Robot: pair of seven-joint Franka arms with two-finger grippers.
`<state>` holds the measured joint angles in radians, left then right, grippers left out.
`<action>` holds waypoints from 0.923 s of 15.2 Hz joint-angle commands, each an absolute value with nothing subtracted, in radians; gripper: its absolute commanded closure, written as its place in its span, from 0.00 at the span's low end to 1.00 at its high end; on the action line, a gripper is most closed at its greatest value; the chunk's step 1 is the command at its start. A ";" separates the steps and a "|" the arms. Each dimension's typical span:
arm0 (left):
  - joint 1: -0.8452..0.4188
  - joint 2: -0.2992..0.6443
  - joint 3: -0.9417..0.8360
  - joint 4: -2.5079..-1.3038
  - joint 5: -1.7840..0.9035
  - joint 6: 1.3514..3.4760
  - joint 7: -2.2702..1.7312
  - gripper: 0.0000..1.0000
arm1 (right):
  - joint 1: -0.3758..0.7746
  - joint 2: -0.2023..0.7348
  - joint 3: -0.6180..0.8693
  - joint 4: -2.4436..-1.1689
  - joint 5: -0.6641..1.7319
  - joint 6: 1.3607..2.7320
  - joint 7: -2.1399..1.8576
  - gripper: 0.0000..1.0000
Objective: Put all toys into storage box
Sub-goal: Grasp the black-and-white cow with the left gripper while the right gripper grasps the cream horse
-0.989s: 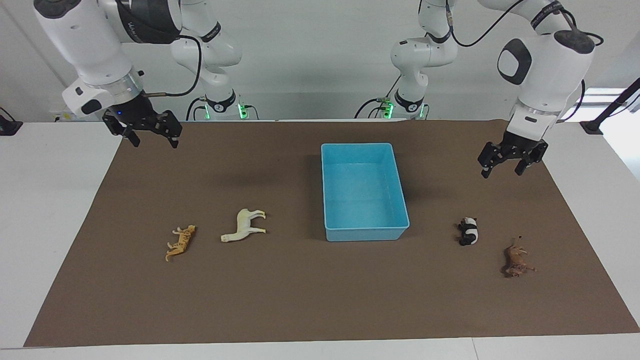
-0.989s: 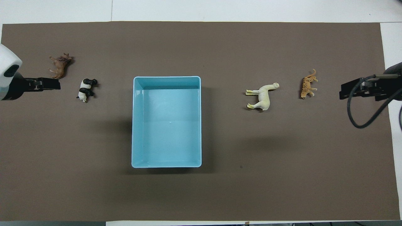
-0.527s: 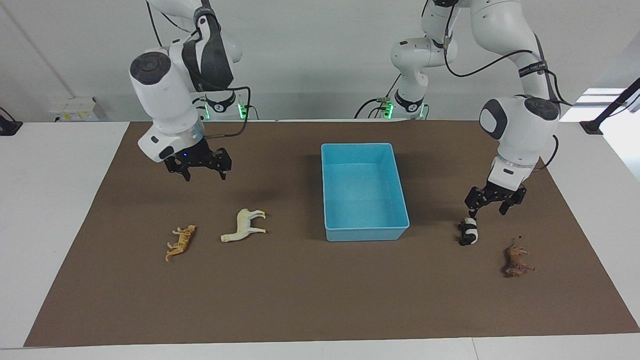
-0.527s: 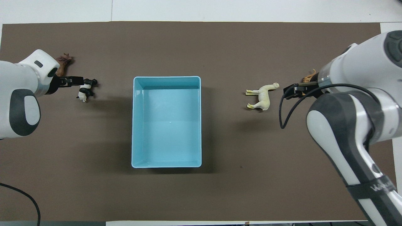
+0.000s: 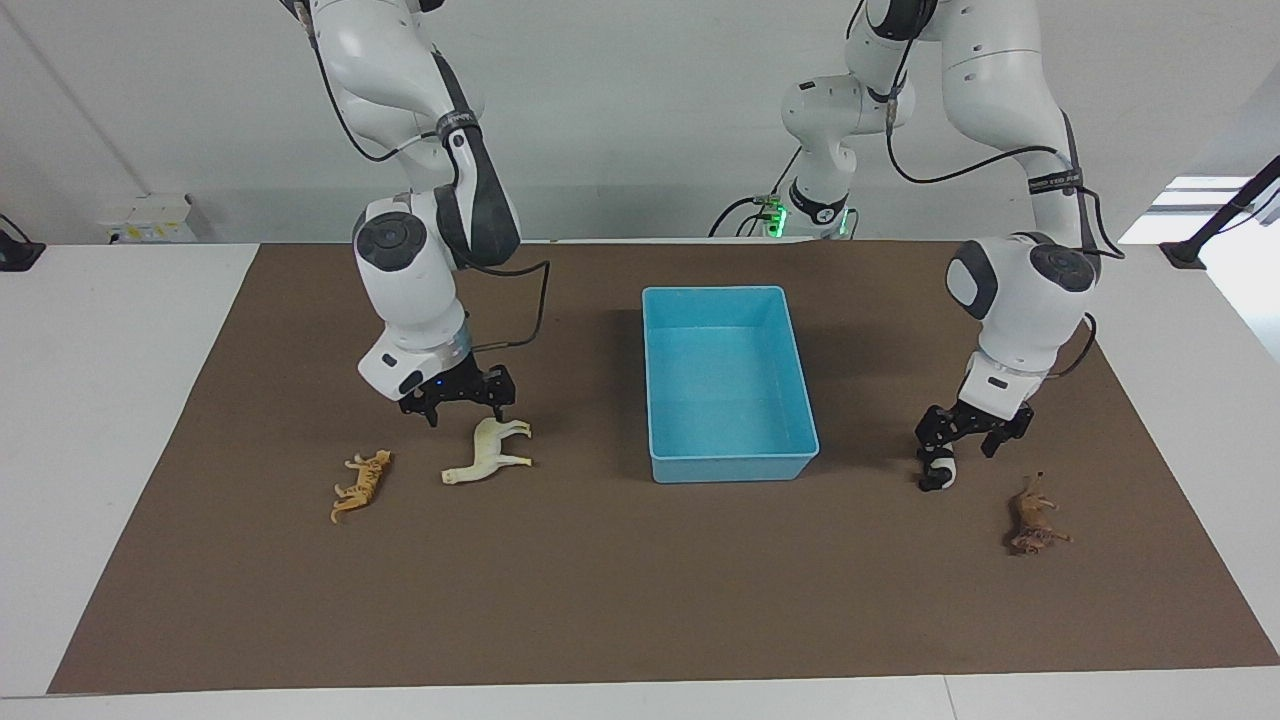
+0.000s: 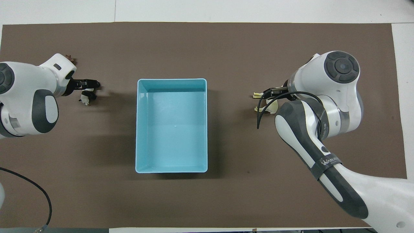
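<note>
The light blue storage box (image 5: pixel 730 466) stands in the middle of the brown mat, with nothing in it; it also shows in the overhead view (image 6: pixel 171 169). The cream horse (image 5: pixel 490 450) lies on its side toward the right arm's end, beside the orange tiger (image 5: pixel 362 485). My right gripper (image 5: pixel 462 398) is open, low over the horse (image 6: pixel 271 107). The panda (image 5: pixel 937 472) lies toward the left arm's end. My left gripper (image 5: pixel 960 437) is open, low over the panda (image 6: pixel 86 97). The dark brown animal (image 5: pixel 1035 518) lies beside it. In the overhead view the arms hide the tiger and most of the brown animal.
The brown mat (image 5: pixel 600 600) covers most of the white table (image 5: pixel 110 330). Both arms lean in over the mat on either side of the box.
Both arms have swung in and down from the table's ends. The right gripper has come down over the horse, the left gripper over the panda. No toy has moved.
</note>
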<state>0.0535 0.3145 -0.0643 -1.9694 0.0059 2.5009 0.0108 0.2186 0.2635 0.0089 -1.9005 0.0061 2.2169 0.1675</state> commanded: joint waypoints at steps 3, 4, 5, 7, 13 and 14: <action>0.028 0.339 -0.055 -1.974 0.014 2.531 0.012 0.00 | 0.233 0.347 0.009 -1.898 0.009 2.309 0.178 0.00; 0.028 0.344 -0.055 -1.976 0.014 2.536 0.012 0.00 | 0.241 0.353 0.009 -1.898 0.009 2.313 0.178 0.00; 0.028 0.350 -0.055 -1.976 0.014 2.543 0.012 0.00 | 0.244 0.359 0.009 -1.898 0.009 2.318 0.178 0.00; 0.031 0.363 -0.055 -1.973 0.014 2.563 0.014 0.00 | 0.245 0.373 0.009 -1.898 0.009 2.319 0.178 0.00; 0.043 0.374 -0.054 -1.976 0.015 2.585 0.012 0.10 | 0.244 0.380 0.008 -1.904 0.009 2.336 0.170 0.04; 0.041 0.374 -0.054 -1.977 0.015 2.585 0.012 0.15 | 0.242 0.388 0.009 -1.908 0.009 2.350 0.173 0.05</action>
